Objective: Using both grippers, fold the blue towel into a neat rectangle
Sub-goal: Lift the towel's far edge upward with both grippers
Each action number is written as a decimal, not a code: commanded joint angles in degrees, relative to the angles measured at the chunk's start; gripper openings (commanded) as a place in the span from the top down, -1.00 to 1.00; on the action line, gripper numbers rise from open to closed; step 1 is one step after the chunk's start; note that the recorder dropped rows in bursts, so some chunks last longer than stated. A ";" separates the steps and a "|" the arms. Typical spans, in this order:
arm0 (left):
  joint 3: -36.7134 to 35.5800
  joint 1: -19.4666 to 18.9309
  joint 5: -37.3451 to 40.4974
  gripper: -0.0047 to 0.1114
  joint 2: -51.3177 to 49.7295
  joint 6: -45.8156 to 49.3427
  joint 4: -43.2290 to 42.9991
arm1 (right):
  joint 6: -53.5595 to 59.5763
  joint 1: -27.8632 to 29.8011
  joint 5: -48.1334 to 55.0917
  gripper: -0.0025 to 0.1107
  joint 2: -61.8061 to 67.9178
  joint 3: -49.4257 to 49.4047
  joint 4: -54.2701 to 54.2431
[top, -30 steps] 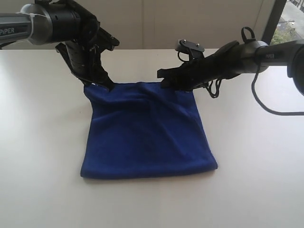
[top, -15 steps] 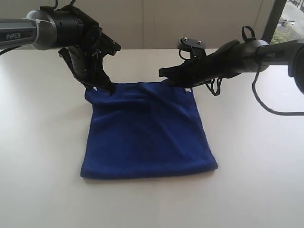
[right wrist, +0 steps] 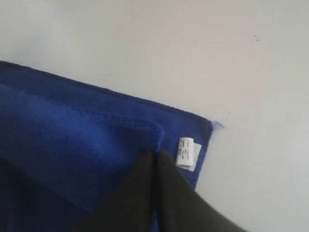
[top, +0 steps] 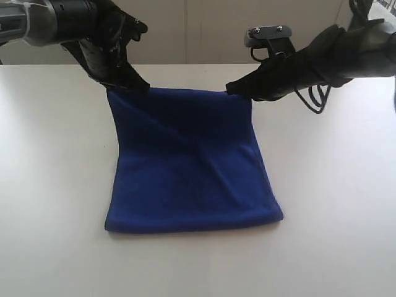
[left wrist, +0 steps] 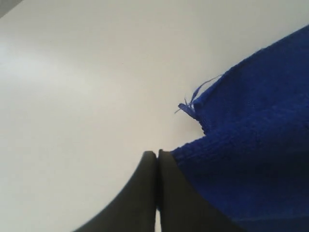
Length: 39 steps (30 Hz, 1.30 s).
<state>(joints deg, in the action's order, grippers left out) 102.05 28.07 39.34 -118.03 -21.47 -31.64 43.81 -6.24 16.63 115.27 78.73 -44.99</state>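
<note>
The blue towel lies folded on the white table, its near fold toward the front edge. Its far edge is lifted and stretched between both grippers. My left gripper is shut on the towel's far left corner. In the left wrist view the black fingers are pressed together, with the blue towel hanging against one of them. My right gripper is shut on the far right corner. In the right wrist view its closed tips pinch the blue towel beside the small white tag.
The white table spreads out on all sides of the towel. A pale wall runs behind the table's far edge. Black cable loops under the right arm.
The right gripper has closed on the far right corner. Both grippers have risen and moved back, lifting the towel's far edge and pulling it taut.
</note>
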 commanded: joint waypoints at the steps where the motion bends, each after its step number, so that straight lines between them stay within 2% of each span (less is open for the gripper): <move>1: -1.00 0.72 2.68 0.92 4.10 1.51 2.21 | 1.23 0.64 -3.09 0.96 -7.54 -6.61 1.10; 8: -12.73 3.95 -2.20 0.92 13.98 -0.72 3.09 | 2.46 0.52 -3.49 0.96 -19.13 -13.86 1.10; 14: -24.23 4.57 -9.30 0.92 24.92 -4.46 1.98 | 2.66 0.44 0.06 0.96 -30.84 -20.09 1.32; 17: -27.76 4.57 -12.96 0.92 27.67 -4.46 1.28 | 2.66 0.44 -0.88 0.96 -33.20 -22.33 1.32; 21: -29.76 4.35 -16.71 0.92 26.47 -8.32 -3.42 | 3.12 0.44 -3.64 0.96 -30.94 -22.83 1.42; 28: -29.99 -0.35 -25.20 0.92 19.91 -11.54 -5.01 | 4.44 0.44 -11.74 0.96 -20.46 -21.34 1.42; 35: -29.89 -5.66 -34.61 0.92 16.99 -11.54 -5.01 | 5.91 0.44 -12.12 0.96 -12.56 -14.14 1.42; 39: -29.89 -7.42 -39.34 0.92 13.50 -11.54 -5.01 | 5.91 0.44 -12.57 0.96 -7.56 -9.99 1.42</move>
<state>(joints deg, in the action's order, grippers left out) 72.35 22.16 1.84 -102.42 -32.42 -35.54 49.04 -6.24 6.21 104.80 66.64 -43.74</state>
